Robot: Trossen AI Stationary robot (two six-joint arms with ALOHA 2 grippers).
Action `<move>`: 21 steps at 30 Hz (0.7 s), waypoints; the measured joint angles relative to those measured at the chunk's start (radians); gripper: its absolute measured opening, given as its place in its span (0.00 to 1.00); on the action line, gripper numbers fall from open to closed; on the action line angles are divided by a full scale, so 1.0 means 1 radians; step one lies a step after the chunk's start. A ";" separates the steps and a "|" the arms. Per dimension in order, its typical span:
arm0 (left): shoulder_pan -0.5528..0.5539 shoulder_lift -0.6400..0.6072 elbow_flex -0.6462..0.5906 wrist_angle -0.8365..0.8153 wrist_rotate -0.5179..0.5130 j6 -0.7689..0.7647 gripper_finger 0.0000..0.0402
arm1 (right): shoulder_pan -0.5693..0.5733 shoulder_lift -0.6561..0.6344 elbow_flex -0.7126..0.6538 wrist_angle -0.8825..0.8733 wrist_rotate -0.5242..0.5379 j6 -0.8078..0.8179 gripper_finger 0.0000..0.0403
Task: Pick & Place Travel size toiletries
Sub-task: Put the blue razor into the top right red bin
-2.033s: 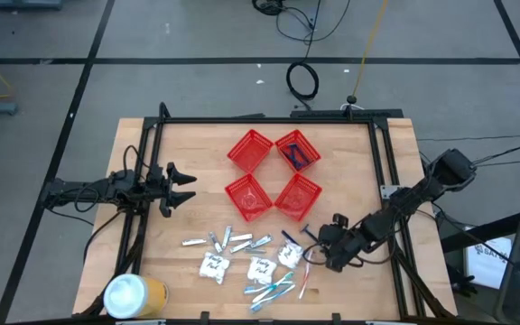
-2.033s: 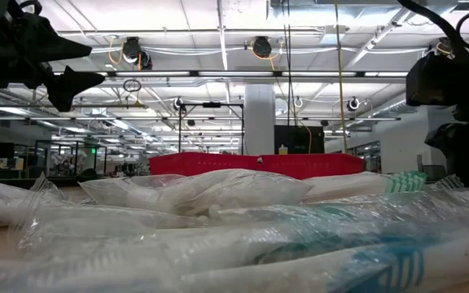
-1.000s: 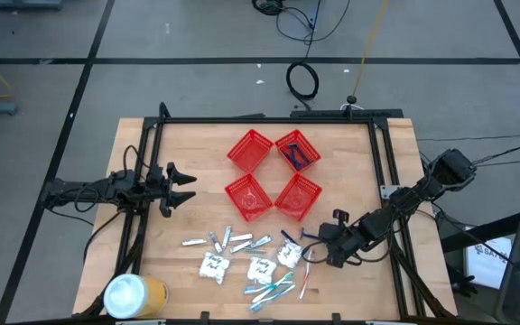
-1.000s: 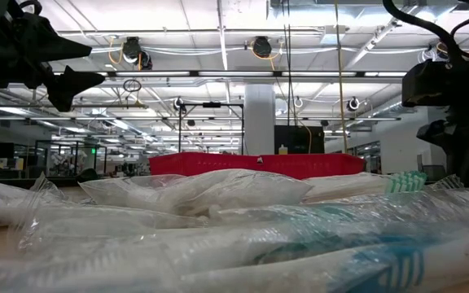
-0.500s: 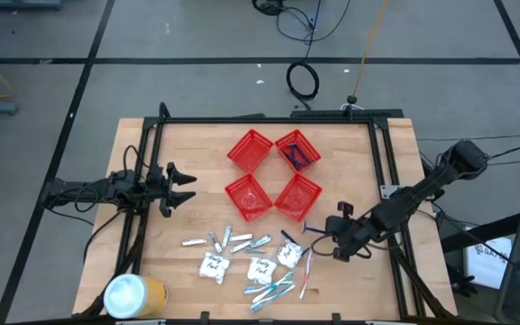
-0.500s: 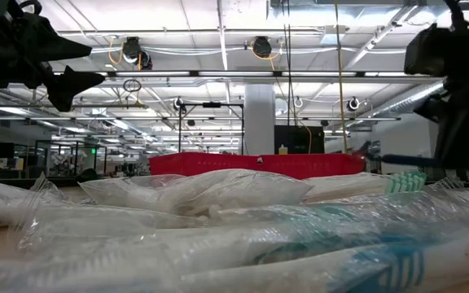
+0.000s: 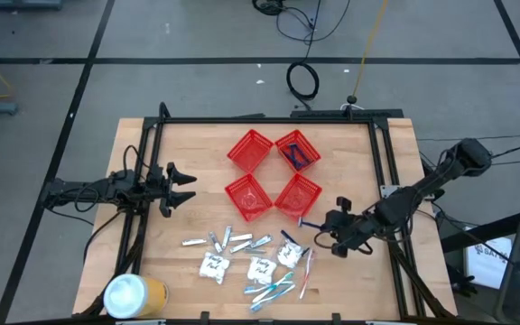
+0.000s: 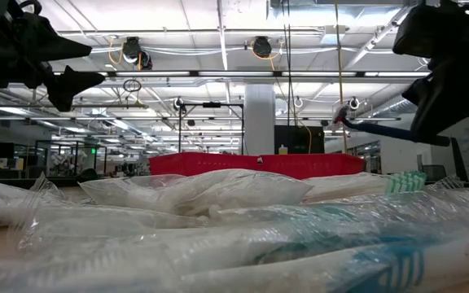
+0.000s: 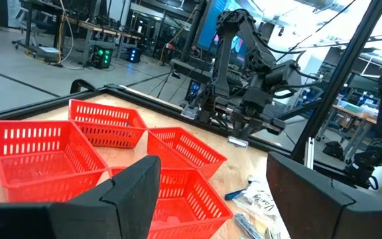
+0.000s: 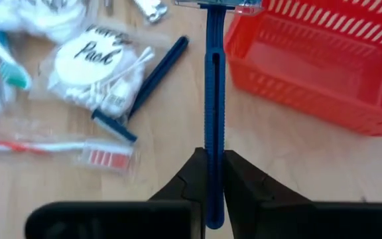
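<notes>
My right gripper (image 7: 323,232) is shut on a dark blue razor (image 10: 214,99) and carries it above the table, just near-right of the red mesh baskets (image 7: 298,194). The other travel size toiletries (image 7: 251,257) lie on the wood near the front edge. Among them are a second razor (image 10: 148,83), a printed sachet (image 10: 91,66), nail clippers and toothbrushes (image 10: 58,151). At the table's left, my left gripper (image 7: 183,185) hangs open with nothing between its fingers (image 9: 134,192). My right gripper pinches the razor's handle near its free end (image 10: 211,174) between its two fingers. The fingers come from the table's right, slanting down, and lie in line with the handle. The razor juts forward with its head (image 8: 345,114) leading, lifted clear of the table and nearly level.
Four red baskets stand in a cluster at the table's middle; the far right one (image 7: 298,150) holds blue razors. A large yellow can with a white lid (image 7: 134,296) stands at the near left corner. Bare wood lies between the left gripper and the baskets.
My right gripper has closed on the razor, risen from the table and drifted toward the far edge, closer to the near-right basket. The razor has come up off the wood and now hangs clear and nearly level.
</notes>
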 joint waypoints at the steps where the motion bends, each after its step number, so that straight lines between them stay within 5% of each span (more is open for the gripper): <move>1: 0.000 0.000 0.000 -0.001 0.000 0.000 0.67 | -0.007 0.000 0.000 0.007 0.001 -0.001 0.05; 21: 0.000 0.000 0.000 0.000 0.000 0.000 0.67 | -0.253 -0.002 0.002 0.221 0.009 -0.259 0.05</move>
